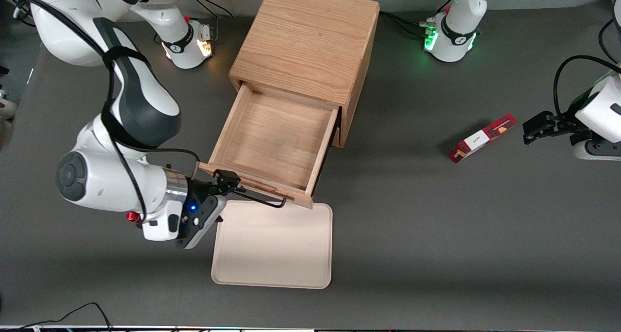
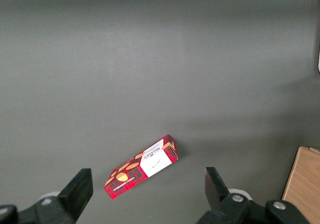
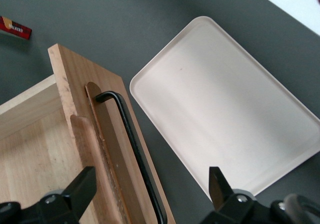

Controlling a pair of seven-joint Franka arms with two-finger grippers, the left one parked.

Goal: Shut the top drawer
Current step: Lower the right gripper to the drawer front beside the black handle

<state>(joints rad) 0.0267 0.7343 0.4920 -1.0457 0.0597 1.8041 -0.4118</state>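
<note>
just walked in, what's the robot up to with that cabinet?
The right arm's gripper is at the front of the top drawer, open, its fingers either side of the black handle. The drawer is pulled well out of the wooden cabinet and empty. A cream tray lies just in front of it.

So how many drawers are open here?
1: the top drawer is pulled out of the cabinet, above the tray. The tool sits open at its handle. A lower drawer may be hidden beneath.
</note>
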